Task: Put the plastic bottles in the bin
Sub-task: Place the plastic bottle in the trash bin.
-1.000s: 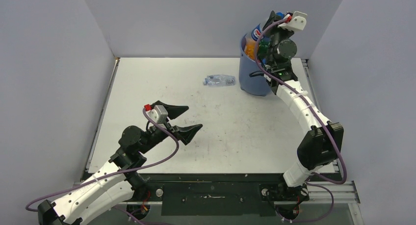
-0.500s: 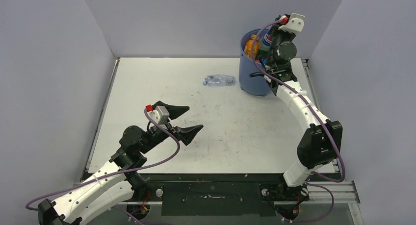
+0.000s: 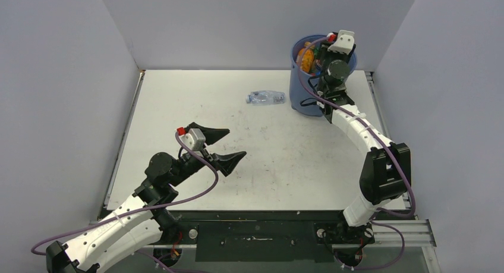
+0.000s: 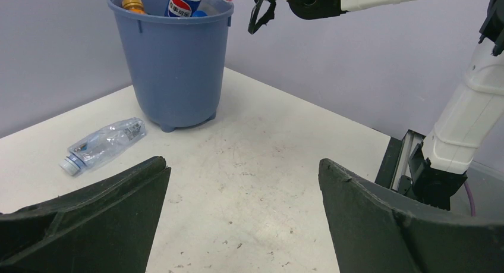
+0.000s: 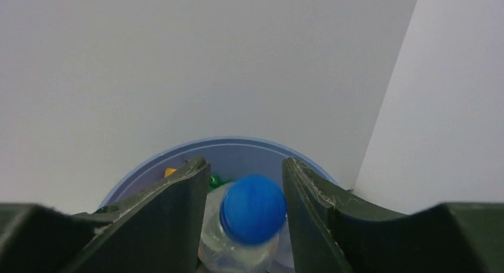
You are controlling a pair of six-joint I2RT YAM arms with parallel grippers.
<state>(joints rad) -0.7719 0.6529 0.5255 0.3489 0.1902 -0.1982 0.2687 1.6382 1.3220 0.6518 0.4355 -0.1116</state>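
The blue bin (image 3: pixel 304 100) stands at the back right of the table and holds several plastic bottles, among them an orange juice one (image 3: pixel 306 56) and one with a blue label (image 4: pixel 178 4). My right gripper (image 5: pixel 245 163) hangs over the bin's mouth (image 5: pixel 148 166). Its jaws are opening around a clear bottle with a blue cap (image 5: pixel 253 209); the cap looks blurred. Just left of the bin, another clear bottle (image 3: pixel 265 97) (image 4: pixel 104 145) lies flat on the table. My left gripper (image 3: pixel 236 143) (image 4: pixel 242 165) hovers open and empty over the table's near left part.
Grey walls close in the table at the back and on both sides. The right arm (image 3: pixel 362 127) arches from its base up to the bin, just off the right wall.
My right gripper has sunk lower over the bin's mouth with the bottle. The left arm and the lying bottle have not moved.
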